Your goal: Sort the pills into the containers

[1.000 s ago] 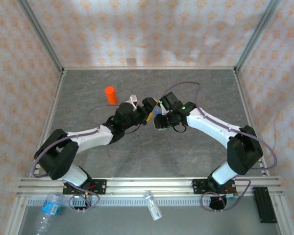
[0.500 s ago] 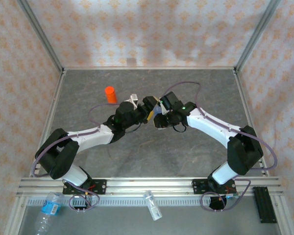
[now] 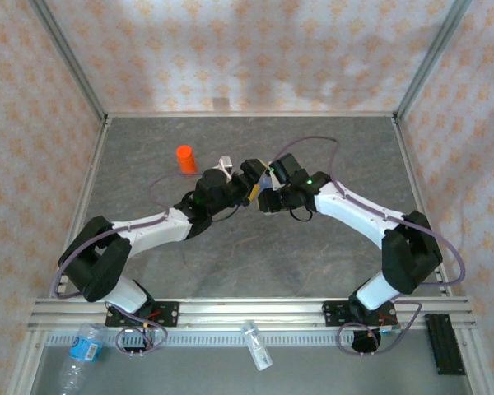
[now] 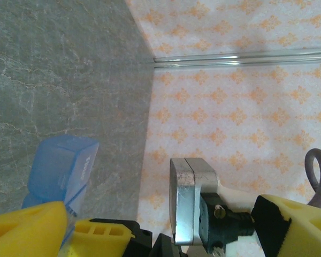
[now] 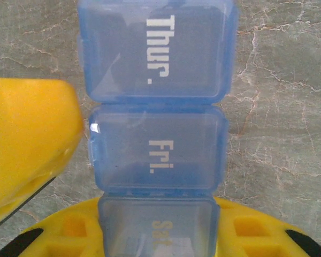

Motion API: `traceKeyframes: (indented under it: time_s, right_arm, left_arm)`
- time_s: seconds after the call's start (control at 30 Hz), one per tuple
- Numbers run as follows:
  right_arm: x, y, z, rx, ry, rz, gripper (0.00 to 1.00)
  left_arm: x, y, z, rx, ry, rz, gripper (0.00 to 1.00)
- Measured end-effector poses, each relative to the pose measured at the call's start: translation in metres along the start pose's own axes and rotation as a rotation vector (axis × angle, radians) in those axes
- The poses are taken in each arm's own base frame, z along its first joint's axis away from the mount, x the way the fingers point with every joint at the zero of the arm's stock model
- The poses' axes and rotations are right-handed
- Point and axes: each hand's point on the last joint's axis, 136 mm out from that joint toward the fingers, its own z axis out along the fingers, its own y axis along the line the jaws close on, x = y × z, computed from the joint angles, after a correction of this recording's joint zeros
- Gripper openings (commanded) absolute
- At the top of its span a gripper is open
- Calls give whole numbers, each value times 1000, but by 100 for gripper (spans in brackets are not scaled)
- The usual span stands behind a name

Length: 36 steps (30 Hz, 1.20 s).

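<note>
Our right gripper (image 5: 158, 230) is clamped shut on the "Sat" end of the containers (image 5: 158, 144), the blue strip running away from its yellow fingers with the "Fri." and "Thur." lids facing the wrist camera, both apparently closed. Our left gripper (image 4: 160, 235) stands wide apart with nothing between its jaws. One of its fingers (image 4: 27, 225) lies near the held end of the strip, and in the right wrist view a yellow finger, probably that same one, sits just beside the left edge of the "Fri." lid. Seen from above, the two grippers meet over the middle of the table (image 3: 313, 255), with the strip between them and the orange vial (image 3: 184, 158) well apart to the back left. We judge the step to be opening a compartment, so the right grip should stay firm and level while the left fingertip catches the lid's lip, not the box wall. We should lift gently, since a hard push could twist the strip out of the clamp. We cannot see any pills, and the strip is held up off the table.
</note>
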Motion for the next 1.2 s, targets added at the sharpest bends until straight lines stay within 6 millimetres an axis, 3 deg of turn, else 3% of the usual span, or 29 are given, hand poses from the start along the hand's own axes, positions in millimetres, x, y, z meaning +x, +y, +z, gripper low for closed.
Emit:
traceKeyframes:
  time_s: [0.07, 0.23, 0.33, 0.47, 0.77, 1.0, 1.2]
  right_arm:
    - [4, -2, 3, 5, 13, 1, 32]
    - [21, -11, 15, 28, 68, 10, 32]
    - [25, -13, 17, 32, 77, 11, 32]
    - [25, -13, 17, 32, 77, 11, 32]
    - [31, -21, 25, 55, 104, -28, 32]
    - [66, -45, 59, 128, 238, -70, 34]
    - [72, -47, 69, 166, 261, -112, 40]
  left_arm:
    - [2, -12, -5, 28, 2, 14, 93]
    - [-1, -74, -28, 173, -18, 72, 93]
    - [-3, -86, -36, 204, -31, 84, 93]
    - [-4, -74, -34, 166, -41, 89, 94]
    - [-8, -10, -35, -27, -64, 114, 94]
    - [-29, -1, -56, -81, -132, 141, 95]
    - [-39, 13, -64, -119, -165, 139, 95]
